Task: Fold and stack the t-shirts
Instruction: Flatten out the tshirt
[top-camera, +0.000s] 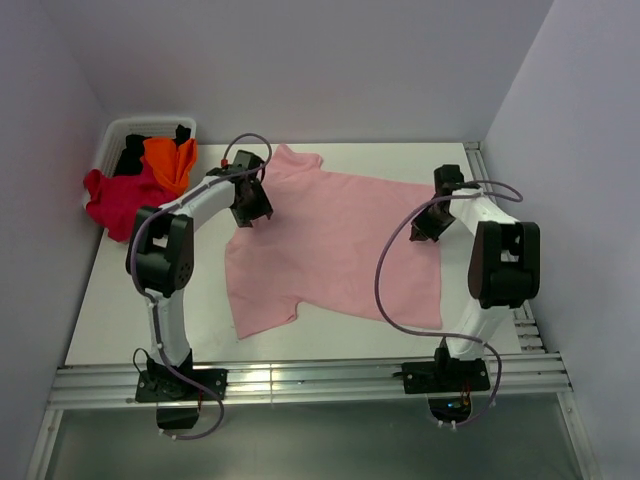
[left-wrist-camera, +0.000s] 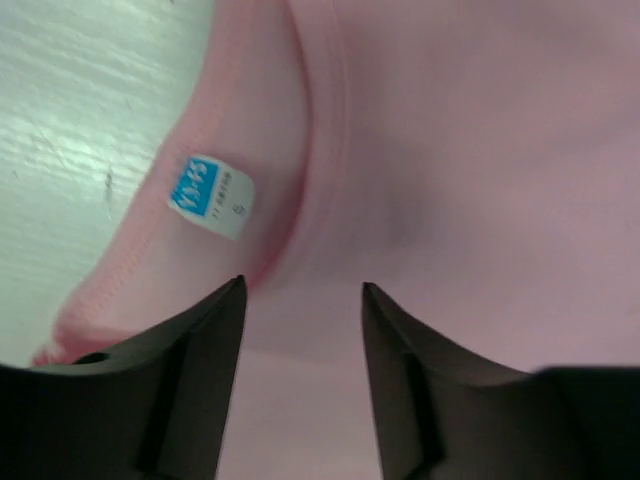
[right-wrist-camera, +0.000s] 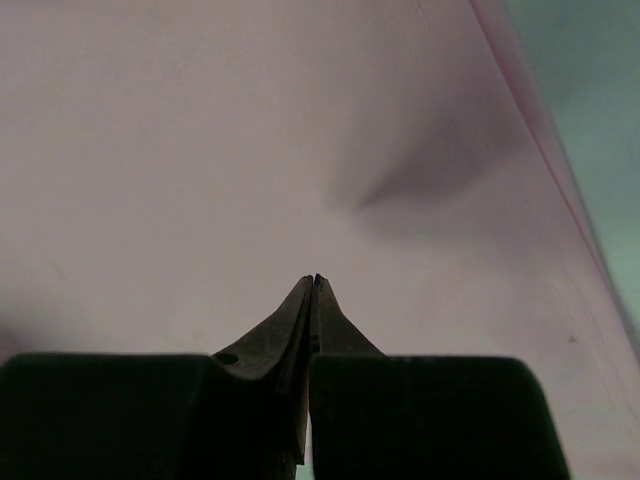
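The light pink t-shirt (top-camera: 340, 240) lies spread flat on the white table, neck toward the left. My left gripper (top-camera: 252, 212) is open and low over the cloth just beside the collar. In the left wrist view the shirt (left-wrist-camera: 480, 150) fills the frame, its blue-and-white neck tag (left-wrist-camera: 210, 195) lies ahead of the open left gripper (left-wrist-camera: 303, 300), and nothing is between the jaws. My right gripper (top-camera: 428, 228) is over the shirt's right edge. In the right wrist view the right gripper (right-wrist-camera: 314, 278) is shut, tips together, above the smooth pink cloth (right-wrist-camera: 250, 150). No cloth shows between its fingers.
A white basket (top-camera: 112, 135) at the back left corner holds the orange shirt (top-camera: 170, 160) and the black shirt (top-camera: 132, 155). The crimson shirt (top-camera: 115, 200) hangs over its front. Grey walls close in on the left, back and right. A metal rail (top-camera: 300, 380) runs along the near edge.
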